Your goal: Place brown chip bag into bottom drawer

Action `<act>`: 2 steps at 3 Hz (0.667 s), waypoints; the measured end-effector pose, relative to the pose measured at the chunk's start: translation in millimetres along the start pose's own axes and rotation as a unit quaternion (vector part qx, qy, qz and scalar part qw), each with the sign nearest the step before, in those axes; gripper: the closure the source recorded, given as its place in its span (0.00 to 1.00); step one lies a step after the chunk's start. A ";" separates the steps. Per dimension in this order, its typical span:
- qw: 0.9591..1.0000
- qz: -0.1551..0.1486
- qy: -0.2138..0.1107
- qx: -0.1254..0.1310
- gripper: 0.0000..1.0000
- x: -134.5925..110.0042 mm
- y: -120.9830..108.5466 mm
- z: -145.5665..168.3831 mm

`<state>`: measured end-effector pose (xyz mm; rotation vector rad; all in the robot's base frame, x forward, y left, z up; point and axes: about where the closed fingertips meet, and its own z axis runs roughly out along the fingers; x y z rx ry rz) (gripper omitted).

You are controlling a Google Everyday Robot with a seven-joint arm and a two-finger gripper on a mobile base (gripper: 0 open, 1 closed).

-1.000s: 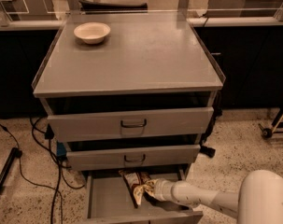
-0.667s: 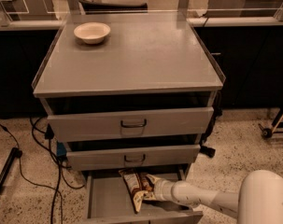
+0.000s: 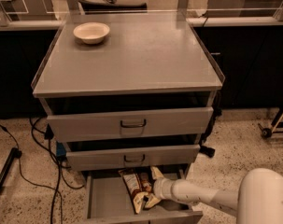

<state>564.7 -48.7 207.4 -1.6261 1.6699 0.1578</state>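
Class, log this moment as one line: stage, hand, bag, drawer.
stage: placing | hand: in bottom drawer, at brown chip bag | bag: inside drawer | drawer: open

Dim, warm light is cast from above; glare is seen on the cabinet top (image 3: 131,55). The gripper (image 3: 152,187), in the shadowed bottom drawer (image 3: 106,197), is weakly lit.

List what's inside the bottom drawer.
Only the brown chip bag, with the gripper at it, on the bottom drawer floor. The rear is hidden under the middle drawer.
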 end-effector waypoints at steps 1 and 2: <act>1.000 -0.019 0.001 0.000 0.00 -5.7 -11.1 -2.2; 0.999 -0.038 0.015 0.000 0.00 -6.5 -26.3 -18.1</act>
